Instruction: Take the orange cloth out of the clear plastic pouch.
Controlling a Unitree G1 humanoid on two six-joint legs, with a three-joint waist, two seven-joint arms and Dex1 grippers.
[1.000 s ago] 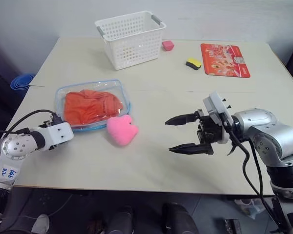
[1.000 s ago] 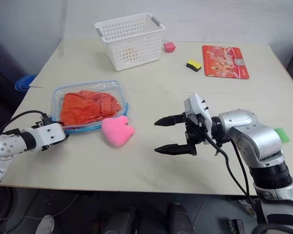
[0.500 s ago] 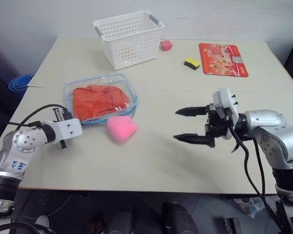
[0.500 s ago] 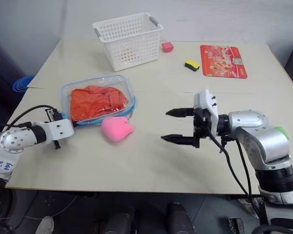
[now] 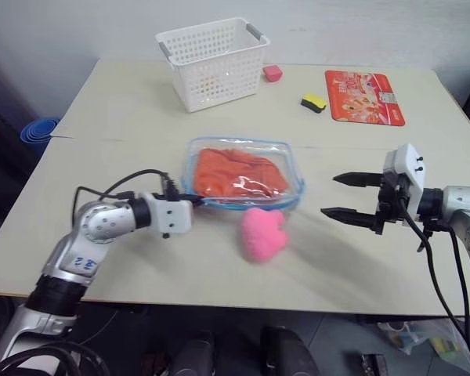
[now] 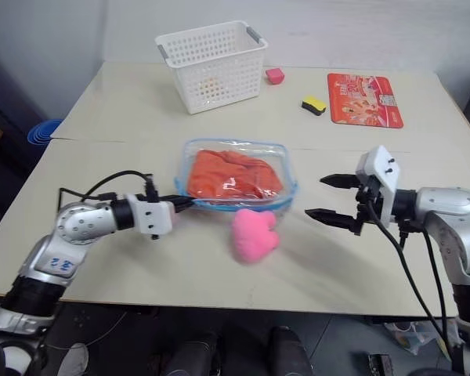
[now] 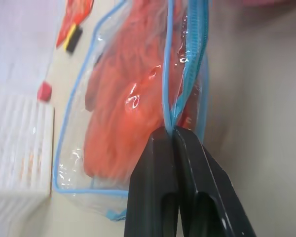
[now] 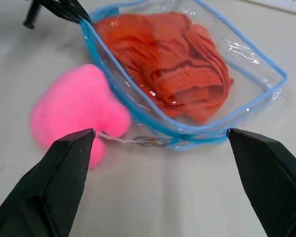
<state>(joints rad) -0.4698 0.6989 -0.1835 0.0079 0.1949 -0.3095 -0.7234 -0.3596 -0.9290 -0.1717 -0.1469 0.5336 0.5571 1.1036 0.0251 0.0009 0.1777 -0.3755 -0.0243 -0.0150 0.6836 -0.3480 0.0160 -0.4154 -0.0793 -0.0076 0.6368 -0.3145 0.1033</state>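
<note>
Since the cloth lies inside the pouch, the lines below go from the robot's left to its right.

Left pincer: the left pincer (image 5: pixel 189 205) is clenched on the blue edging at the pouch's corner; its black fingers (image 7: pixel 158 163) press together on the rim.

Pouch: the clear plastic pouch (image 5: pixel 294 168) lies flat on the bench (image 5: pixel 125 102), near the middle, between the two pincers.

Cloth: the orange cloth (image 5: pixel 239 174) is wholly inside the pouch, crumpled; no part of it sticks out, as far as I can see.

Sponge: a pink heart-shaped sponge (image 5: pixel 263 233) lies just beside the pouch's near edge.

Right pincer: the right pincer (image 5: pixel 348 197) is released, jaws wide apart; it hovers to the right of the pouch, apart from it, pointing toward it.

Done: one corner of the pouch is gripped, it seems.

Left: reaching in with the free pincer and pulling the cloth out; whether the pouch's mouth is open I cannot tell.
</note>
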